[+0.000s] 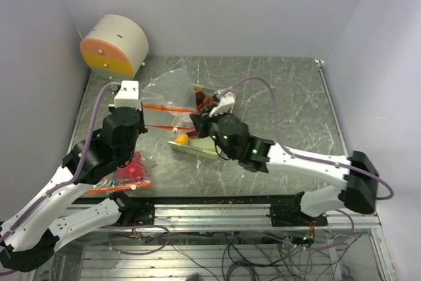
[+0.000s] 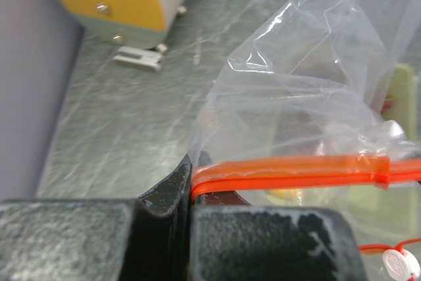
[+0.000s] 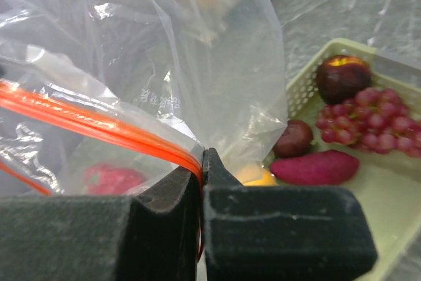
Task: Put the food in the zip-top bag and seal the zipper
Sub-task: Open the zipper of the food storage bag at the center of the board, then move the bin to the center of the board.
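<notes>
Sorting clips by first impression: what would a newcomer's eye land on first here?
The clear zip-top bag held mid-table between both arms: the left gripper and right gripper are each shut on its orange zipper strip. Next, the pale green tray just beside it, holding a grape bunch, a purple sweet potato and dark round fruits.

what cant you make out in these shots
- Top view: most of the tray and its food, under the right arm.
- Left wrist: what is behind the bag, blurred by the film; the zipper runs off the right edge.
- Right wrist: the red thing behind the film, too smeared to name; the orange, half behind the bag corner.
</notes>
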Robot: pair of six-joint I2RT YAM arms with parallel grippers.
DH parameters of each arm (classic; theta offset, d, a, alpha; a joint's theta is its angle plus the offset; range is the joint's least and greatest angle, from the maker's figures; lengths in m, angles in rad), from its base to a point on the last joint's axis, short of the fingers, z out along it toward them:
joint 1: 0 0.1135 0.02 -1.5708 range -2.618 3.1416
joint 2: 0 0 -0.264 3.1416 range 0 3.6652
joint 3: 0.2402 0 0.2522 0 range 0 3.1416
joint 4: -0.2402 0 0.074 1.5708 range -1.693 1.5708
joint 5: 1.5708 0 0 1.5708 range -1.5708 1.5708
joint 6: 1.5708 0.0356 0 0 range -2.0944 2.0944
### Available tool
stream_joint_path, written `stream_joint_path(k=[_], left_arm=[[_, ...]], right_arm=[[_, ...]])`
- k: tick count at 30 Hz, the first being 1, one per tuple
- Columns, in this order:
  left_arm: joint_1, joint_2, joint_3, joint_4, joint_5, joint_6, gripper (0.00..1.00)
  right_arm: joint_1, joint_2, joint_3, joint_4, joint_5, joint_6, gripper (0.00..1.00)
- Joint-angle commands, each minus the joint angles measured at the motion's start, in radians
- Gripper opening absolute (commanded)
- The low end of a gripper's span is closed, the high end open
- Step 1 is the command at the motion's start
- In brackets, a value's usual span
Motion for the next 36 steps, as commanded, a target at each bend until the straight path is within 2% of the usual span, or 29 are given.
stream_joint_path(k=[1,6,11,13,14,18,20,22,24,28,31,34,36], left_arm=[[0.029,0.011,0.045,-0.195,-0.277,0.042,0.07],[0.030,0.089,-0.001,-0.133,-0.243,0.045,0.07],[0.030,0.168,-0.069,-0.030,-0.205,0.053,0.07],[0.030,0.202,-0.077,-0.022,-0.199,0.040,0.07],[0.030,0.211,-0.081,-0.018,-0.200,0.037,0.07],[0.029,0.211,-0.087,-0.005,-0.216,0.043,0.07],[0.029,0.197,-0.081,-0.015,-0.240,0.049,0.07],[0.030,0.181,-0.071,-0.026,-0.259,0.057,0.07],[0.029,0.160,-0.061,-0.036,-0.262,0.068,0.07],[0.031,0.143,-0.031,-0.077,-0.357,0.078,0.07],[0.030,0.152,-0.002,-0.123,-0.420,0.063,0.07],[0.030,0.169,0.014,-0.155,-0.444,0.051,0.07],[0.030,0.186,0.018,-0.166,-0.427,0.041,0.07]], right_arm=[[-0.084,0.162,0.063,0.025,-0.146,0.035,0.00],[-0.127,0.218,0.054,0.115,-0.331,0.057,0.00],[-0.126,0.218,0.109,0.101,-0.502,-0.025,0.43],[-0.126,0.184,0.101,0.126,-0.553,-0.036,0.59],[-0.128,0.166,0.092,0.144,-0.571,-0.041,0.63],[-0.127,0.080,0.056,0.187,-0.612,-0.054,0.65],[-0.128,0.037,0.035,0.170,-0.557,-0.050,0.64],[-0.136,0.011,0.027,0.091,-0.436,-0.021,0.62],[-0.179,0.019,0.031,-0.008,-0.389,0.031,0.60],[-0.251,0.120,0.048,-0.154,-0.394,0.086,0.58],[-0.265,0.239,0.071,-0.196,-0.439,0.081,0.58],[-0.265,0.326,0.092,-0.219,-0.478,0.075,0.58],[-0.264,0.346,0.088,-0.261,-0.448,0.076,0.58]])
